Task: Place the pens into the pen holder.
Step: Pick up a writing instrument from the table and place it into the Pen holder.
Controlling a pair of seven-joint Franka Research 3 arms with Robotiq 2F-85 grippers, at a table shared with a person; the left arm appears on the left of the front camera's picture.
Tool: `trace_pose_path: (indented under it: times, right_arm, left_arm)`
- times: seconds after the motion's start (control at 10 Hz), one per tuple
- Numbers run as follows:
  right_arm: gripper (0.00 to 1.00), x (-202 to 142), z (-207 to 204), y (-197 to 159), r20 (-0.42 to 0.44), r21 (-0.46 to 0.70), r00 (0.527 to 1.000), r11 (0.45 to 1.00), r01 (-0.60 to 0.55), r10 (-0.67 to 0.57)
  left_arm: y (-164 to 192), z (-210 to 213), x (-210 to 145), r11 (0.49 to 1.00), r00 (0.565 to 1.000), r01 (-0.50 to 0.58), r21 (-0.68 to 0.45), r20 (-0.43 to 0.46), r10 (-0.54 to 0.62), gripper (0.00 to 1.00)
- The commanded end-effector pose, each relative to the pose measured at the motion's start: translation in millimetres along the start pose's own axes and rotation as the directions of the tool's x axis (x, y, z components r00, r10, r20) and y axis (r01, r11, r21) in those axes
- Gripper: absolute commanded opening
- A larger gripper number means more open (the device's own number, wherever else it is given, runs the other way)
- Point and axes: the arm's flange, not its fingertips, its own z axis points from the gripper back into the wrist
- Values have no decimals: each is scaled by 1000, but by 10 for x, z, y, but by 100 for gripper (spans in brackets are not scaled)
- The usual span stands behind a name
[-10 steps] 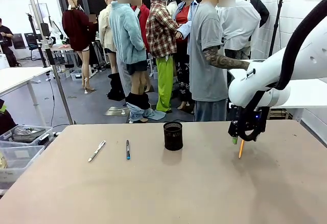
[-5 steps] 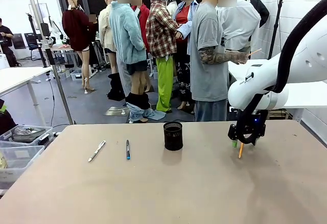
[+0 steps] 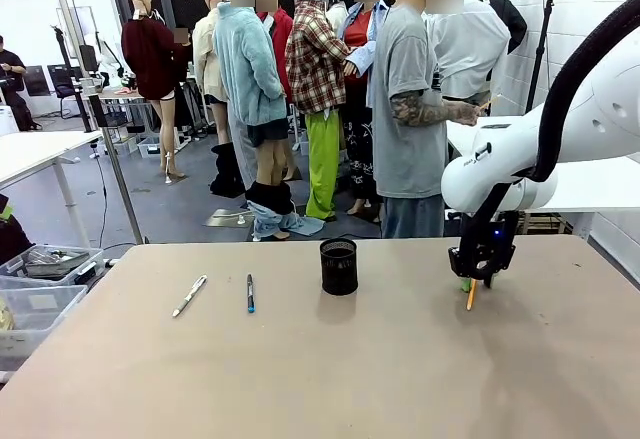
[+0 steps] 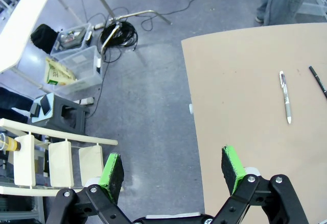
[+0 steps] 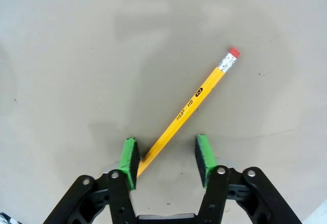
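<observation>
Hovering my right gripper [image 5: 166,155], jaws apart, over the yellow pencil [image 5: 190,113]; shaft crosses the gap diagonally, tip near one jaw.

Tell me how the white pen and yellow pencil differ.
The white pen is silvery-white; the yellow pencil has a red eraser. The white pen lies far left with no gripper around it; the yellow pencil lies between the open right gripper's fingers. Both lie on the table, outside the pen holder.

Pens [image 3: 250,293] left of pen holder [image 3: 339,266]
</observation>
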Motion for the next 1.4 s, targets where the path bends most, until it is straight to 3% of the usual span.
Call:
trace_pose_path:
  times: [0.0,0.6,0.8,0.9,1.1,1.2,1.3]
  right_arm:
    - [0,91,-102,48,-41,-13,999,1000,22,-23]
    - [0,262,38,324,-58,-67,988,987,-149,145]
    - [0,257,104,382,-22,-28,956,956,-293,293]
    - [0,193,233,387,47,-11,920,921,-389,389]
    - [0,2,632,387,226,-20,751,773,-634,621]
    - [0,-61,784,395,289,-32,700,737,-675,653]
    - [0,-114,990,463,411,-49,575,647,-761,708]
  left_arm:
    - [16,4,-7,1000,1000,2,3,0,-2,100]
    - [16,4,-7,1000,1000,2,3,0,-2,100]
    - [16,4,-7,1000,1000,2,3,0,-2,100]
    - [16,4,-7,1000,1000,2,3,0,-2,100]
    - [16,4,-7,1000,1000,2,3,0,-2,100]
    - [16,4,-7,1000,1000,2,3,0,-2,100]
    - [16,4,-7,1000,1000,2,3,0,-2,100]
